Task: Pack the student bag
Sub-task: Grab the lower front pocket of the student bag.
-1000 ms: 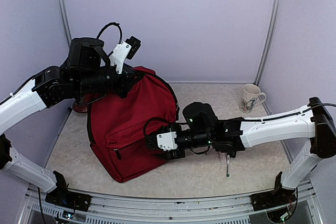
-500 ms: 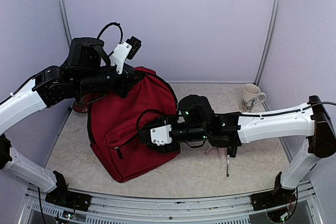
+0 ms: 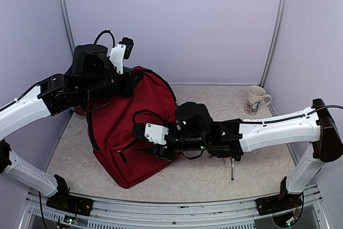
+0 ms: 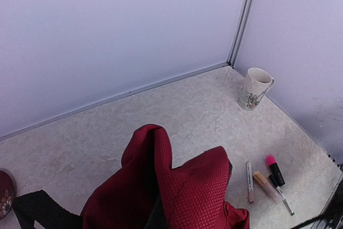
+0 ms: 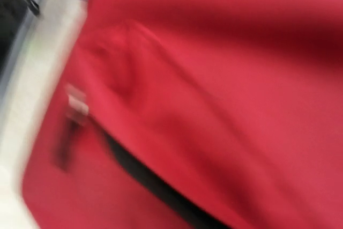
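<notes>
The student bag stands propped on the desk, left of centre, its top bunched at your left gripper; those jaws are closed tight, and from the raised red fabric in the left wrist view I judge they hold the bag's top; the right gripper sits against the bag's front, near the front pocket zipper; its wrist view is a red blur, so I cannot tell how its jaws stand. The step in hand looks like opening that pocket; move the right arm slowly so the view sharpens; find the zipper pull before closing; grip firmly on the left so the fabric is taut; the pens and mug lie well apart, unpacked.
</notes>
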You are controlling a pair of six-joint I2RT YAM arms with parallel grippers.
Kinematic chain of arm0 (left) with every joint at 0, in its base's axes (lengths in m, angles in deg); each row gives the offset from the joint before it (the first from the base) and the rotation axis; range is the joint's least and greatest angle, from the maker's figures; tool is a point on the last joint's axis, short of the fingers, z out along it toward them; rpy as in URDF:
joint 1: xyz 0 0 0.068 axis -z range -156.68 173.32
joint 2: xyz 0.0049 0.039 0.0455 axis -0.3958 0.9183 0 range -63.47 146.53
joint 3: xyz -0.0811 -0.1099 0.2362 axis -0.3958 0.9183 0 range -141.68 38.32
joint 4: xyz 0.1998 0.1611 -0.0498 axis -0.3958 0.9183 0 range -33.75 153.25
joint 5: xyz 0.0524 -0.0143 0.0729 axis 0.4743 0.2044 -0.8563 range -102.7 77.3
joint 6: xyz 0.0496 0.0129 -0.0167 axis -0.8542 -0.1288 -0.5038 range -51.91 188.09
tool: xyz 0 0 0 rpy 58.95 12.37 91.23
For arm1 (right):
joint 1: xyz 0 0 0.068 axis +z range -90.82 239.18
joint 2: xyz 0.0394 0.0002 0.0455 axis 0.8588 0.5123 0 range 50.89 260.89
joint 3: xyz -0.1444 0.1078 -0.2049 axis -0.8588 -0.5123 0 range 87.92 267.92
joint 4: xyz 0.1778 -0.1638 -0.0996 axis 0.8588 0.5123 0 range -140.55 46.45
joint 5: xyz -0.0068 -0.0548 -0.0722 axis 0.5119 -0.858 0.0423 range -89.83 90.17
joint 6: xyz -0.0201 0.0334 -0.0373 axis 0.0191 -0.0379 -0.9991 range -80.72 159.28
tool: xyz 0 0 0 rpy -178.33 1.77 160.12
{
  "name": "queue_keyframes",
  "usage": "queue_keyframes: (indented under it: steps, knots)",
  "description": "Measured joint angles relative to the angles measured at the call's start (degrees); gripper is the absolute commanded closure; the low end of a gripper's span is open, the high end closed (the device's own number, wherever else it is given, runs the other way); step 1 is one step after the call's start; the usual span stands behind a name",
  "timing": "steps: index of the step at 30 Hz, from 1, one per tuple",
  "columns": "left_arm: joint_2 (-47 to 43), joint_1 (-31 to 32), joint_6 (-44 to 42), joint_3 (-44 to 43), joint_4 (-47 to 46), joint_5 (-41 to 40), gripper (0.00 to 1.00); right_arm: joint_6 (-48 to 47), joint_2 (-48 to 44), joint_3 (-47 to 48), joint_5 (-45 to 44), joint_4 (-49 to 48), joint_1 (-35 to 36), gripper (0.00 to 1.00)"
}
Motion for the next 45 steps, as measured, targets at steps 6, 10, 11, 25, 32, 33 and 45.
queue_keyframes:
  steps: [6, 10, 11, 25, 32, 33, 45]
  knots:
    - [-0.79, 0.00, 4.72, 2.80, -4.33, -3.52, 1.00, 15.52, 3.50, 0.04, -3.93, -2.01, 7.89, 0.52]
    - [-0.83, 0.02, 5.79, 3.50, -5.66, -3.69, 1.00, 22.27, 6.03, 0.04, -6.64, -4.04, 8.57, 0.49]
    - [-0.85, 0.07, 6.05, 3.67, -6.01, -3.69, 1.00, 23.10, 6.73, 0.20, -7.74, -4.42, 8.50, 0.48]
    - [-1.11, 1.05, 6.40, 4.04, -6.84, -3.72, 1.00, 27.80, 12.24, 4.15, -12.52, -9.03, 8.22, 0.59]
    - [-1.11, 1.46, 6.34, 4.07, -7.06, -3.72, 1.00, 28.74, 15.30, 7.52, -12.33, -11.26, 8.22, 0.73]
    - [-1.11, 1.51, 6.34, 4.07, -7.08, -3.72, 1.00, 28.87, 15.47, 7.58, -12.31, -11.63, 8.22, 0.77]
    - [-1.11, 1.68, 2.29, 4.02, -7.10, 1.66, 1.00, 30.73, 13.86, 4.31, -11.63, -13.27, 6.40, 1.00]
